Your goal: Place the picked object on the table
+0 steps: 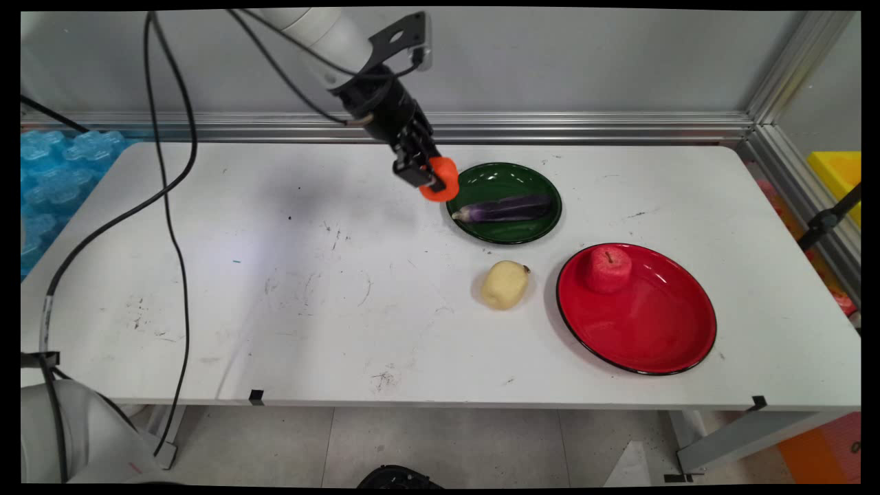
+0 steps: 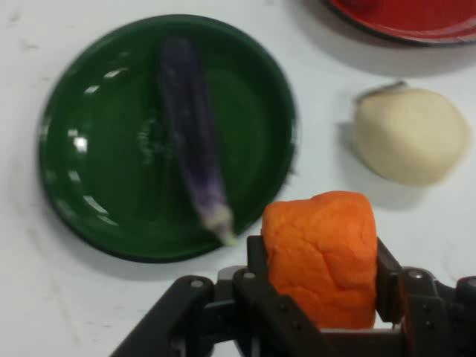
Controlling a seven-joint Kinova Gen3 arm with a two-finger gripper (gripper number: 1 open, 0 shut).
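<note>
Pincer (image 1: 432, 177) clamped on an orange lump (image 1: 441, 180), held above the tabletop (image 1: 275, 275).

The lump (image 2: 321, 253) sits squeezed between both fingers (image 2: 256, 286), hanging just beside the left rim of a green plate (image 1: 509, 234). A purple eggplant (image 1: 503, 208) lies across that plate. A pale yellow pear (image 1: 504, 284) rests on the bare tabletop between the green plate and a red plate (image 1: 646, 337). A red apple (image 1: 608, 269) stands on the red plate's far side.
</note>
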